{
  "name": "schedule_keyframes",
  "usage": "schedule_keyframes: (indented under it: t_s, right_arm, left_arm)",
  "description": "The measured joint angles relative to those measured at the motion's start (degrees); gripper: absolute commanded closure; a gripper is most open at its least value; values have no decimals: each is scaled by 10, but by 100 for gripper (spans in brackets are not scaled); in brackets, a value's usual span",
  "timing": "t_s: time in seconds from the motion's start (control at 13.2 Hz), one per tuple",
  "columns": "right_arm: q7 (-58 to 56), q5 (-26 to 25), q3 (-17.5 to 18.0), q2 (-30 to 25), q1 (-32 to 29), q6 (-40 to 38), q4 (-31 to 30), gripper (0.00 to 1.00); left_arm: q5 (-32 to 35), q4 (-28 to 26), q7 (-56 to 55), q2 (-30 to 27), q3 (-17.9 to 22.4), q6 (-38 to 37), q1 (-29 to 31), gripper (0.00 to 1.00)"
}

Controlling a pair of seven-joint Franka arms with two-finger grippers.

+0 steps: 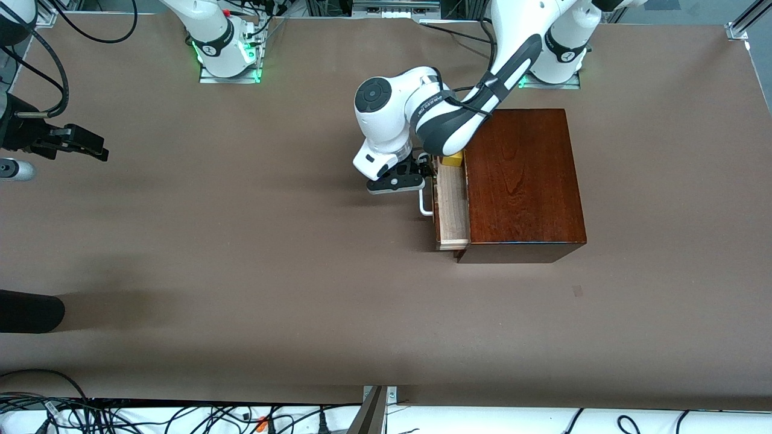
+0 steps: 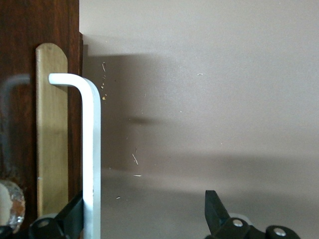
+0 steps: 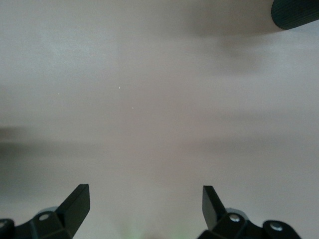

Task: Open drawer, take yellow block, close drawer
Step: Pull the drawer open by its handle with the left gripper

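Drawer (image 1: 452,208) partly drawn from the box (image 1: 523,181); yellow block (image 1: 452,160) in its end toward the arm bases.
Right gripper (image 1: 90,146) waits spread and empty, well apart from the box. Left gripper (image 1: 403,181) gapes at the handle (image 1: 425,202), one finger (image 2: 70,216) touching, gripping nothing. The block looks light, rigid; pinch its flat sides.

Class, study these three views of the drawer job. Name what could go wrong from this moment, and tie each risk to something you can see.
1. The left hand is open with only one finger against the white handle, so a pull could slip off.
2. The drawer is only partly out and the yellow block sits at its end under the arm's wrist, so reaching in may be cramped.
3. The right hand waits idle.
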Motion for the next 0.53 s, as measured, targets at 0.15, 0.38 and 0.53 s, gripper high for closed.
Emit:
schedule_keyframes:
  t_s: [0.15,0.38,0.53]
  right_arm:
    - [0,0,0,0,0,0,0,0]
    - [0,0,0,0,0,0,0,0]
    - [0,0,0,0,0,0,0,0]
  left_arm:
    - [-1,3,-1,0,0,-1,-1,0]
    - [-2,10,-2,2,0,0,-4,0]
    - [-2,19,-2,6,0,3,-10,0]
